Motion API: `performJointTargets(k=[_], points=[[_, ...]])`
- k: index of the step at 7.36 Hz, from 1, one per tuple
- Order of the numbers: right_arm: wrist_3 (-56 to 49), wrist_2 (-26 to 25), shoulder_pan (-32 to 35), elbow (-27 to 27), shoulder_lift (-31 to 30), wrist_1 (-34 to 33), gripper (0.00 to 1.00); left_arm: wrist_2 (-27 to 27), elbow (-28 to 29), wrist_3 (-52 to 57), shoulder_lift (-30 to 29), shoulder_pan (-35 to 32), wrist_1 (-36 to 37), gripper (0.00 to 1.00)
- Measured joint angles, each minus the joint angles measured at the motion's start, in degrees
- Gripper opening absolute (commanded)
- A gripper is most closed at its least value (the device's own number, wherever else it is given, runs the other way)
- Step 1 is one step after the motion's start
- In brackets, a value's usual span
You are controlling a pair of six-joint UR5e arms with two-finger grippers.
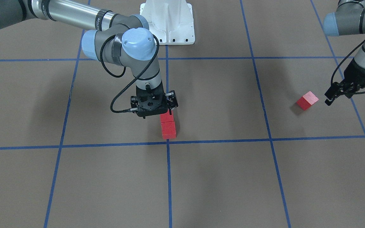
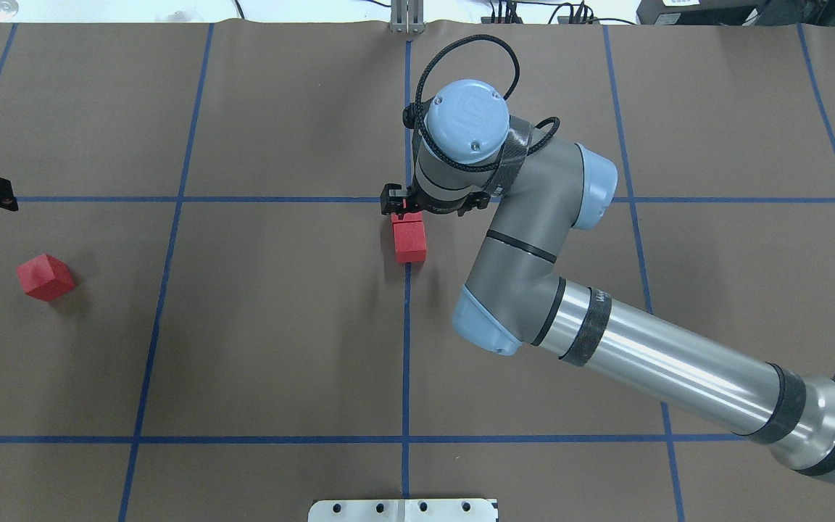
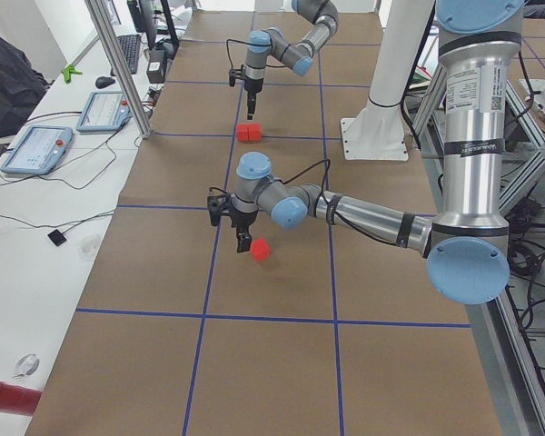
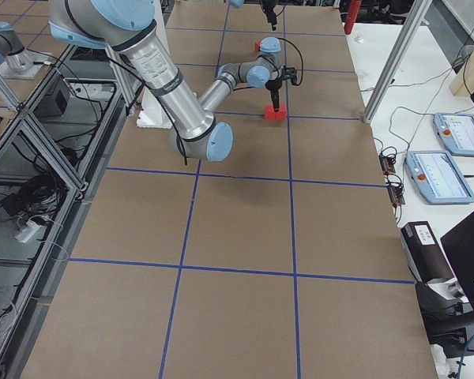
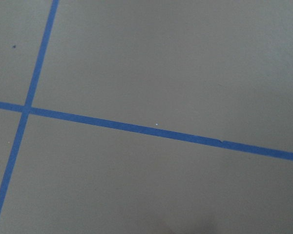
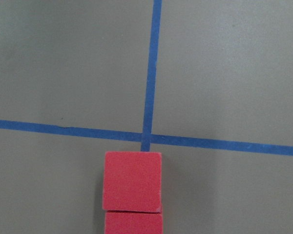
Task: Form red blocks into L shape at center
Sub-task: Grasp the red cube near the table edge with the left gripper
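Note:
Two red blocks (image 1: pixel 168 129) lie touching in a row along the blue line, just on the robot's side of the center crossing (image 1: pixel 168 142). The right wrist view shows them (image 6: pixel 132 180) below the crossing (image 6: pixel 147 136). My right gripper (image 1: pixel 163 112) hangs just over the block farther from the crossing, with its jaws open and empty. The third red block (image 1: pixel 307 100) lies alone, turned askew, far out on my left side (image 2: pixel 44 277). My left gripper (image 1: pixel 337 97) is open and empty, hovering beside that block. The left wrist view shows only floor and tape.
The white robot base (image 1: pixel 169 28) stands at the table's robot-side edge. The brown floor carries a grid of blue tape lines (image 2: pixel 171 199). Tablets and cables (image 3: pixel 36 145) lie on a side bench beyond the mat.

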Motion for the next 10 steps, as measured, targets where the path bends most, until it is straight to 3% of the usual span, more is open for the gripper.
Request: performJointTargets(k=[3, 7, 8, 9, 10], points=[[-0.1, -0.1, 0.1, 0.4, -0.7, 0.0, 0.98, 2.4, 2.5, -7.7, -0.3, 6.3, -0.9, 1.0], [-0.2, 0.0, 0.1, 0.4, -0.8, 0.1, 0.98, 2.6, 4.8, -8.5, -1.0, 9.6, -1.0, 0.97], [-0.2, 0.0, 0.1, 0.4, -0.8, 0.1, 0.98, 2.6, 4.9, -8.5, -1.0, 9.9, -1.0, 0.85], [-0.3, 0.0, 0.1, 0.4, -0.8, 0.1, 0.98, 2.6, 4.9, -8.5, -1.0, 10.1, -1.0, 0.64], [-0.3, -0.1, 0.1, 0.4, -0.8, 0.1, 0.98, 2.6, 5.0, -8.5, -1.0, 10.2, -1.1, 0.52]])
